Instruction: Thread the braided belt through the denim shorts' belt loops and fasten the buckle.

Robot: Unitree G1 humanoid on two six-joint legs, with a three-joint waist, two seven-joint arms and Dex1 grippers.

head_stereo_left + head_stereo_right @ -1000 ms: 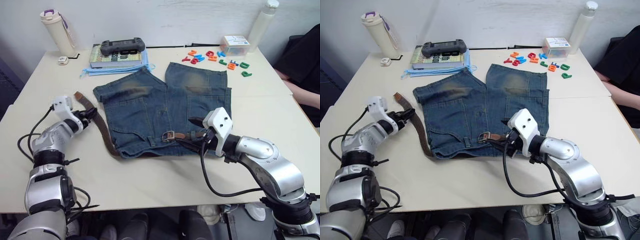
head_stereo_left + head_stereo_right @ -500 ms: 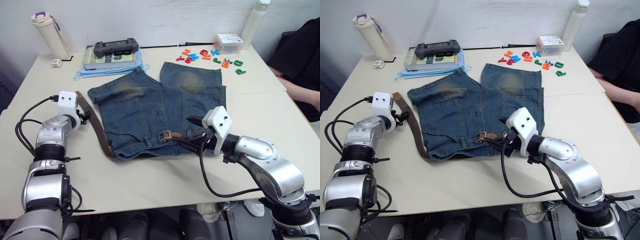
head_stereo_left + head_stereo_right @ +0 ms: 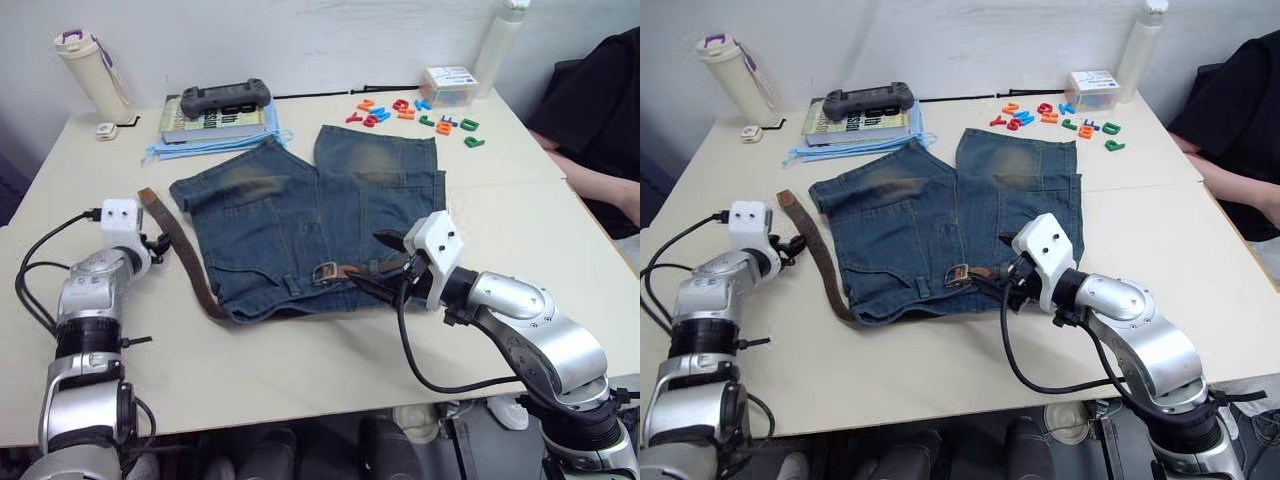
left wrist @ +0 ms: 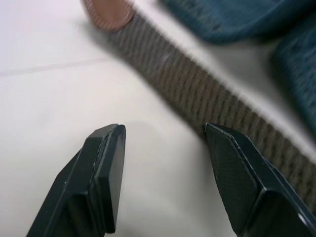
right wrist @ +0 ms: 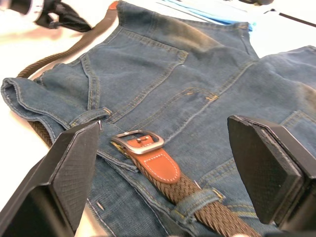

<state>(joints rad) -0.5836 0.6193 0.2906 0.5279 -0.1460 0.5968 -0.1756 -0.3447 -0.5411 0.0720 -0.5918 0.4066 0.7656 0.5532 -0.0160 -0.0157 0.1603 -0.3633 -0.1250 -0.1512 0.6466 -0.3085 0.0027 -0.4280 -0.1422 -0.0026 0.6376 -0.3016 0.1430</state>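
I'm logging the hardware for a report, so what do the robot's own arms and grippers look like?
Both arms are silver-grey metal segments with black joints and loose black cables. Each wrist carries a white boxy camera housing. The left gripper and right gripper have two flat black textured fingers each.

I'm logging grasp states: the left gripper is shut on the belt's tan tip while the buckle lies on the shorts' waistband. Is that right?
Not quite. The left gripper is open and holds nothing: in the left wrist view its fingers stand apart over the table, with the braided belt running past them. The rest holds: the buckle lies on the denim shorts at the waistband.
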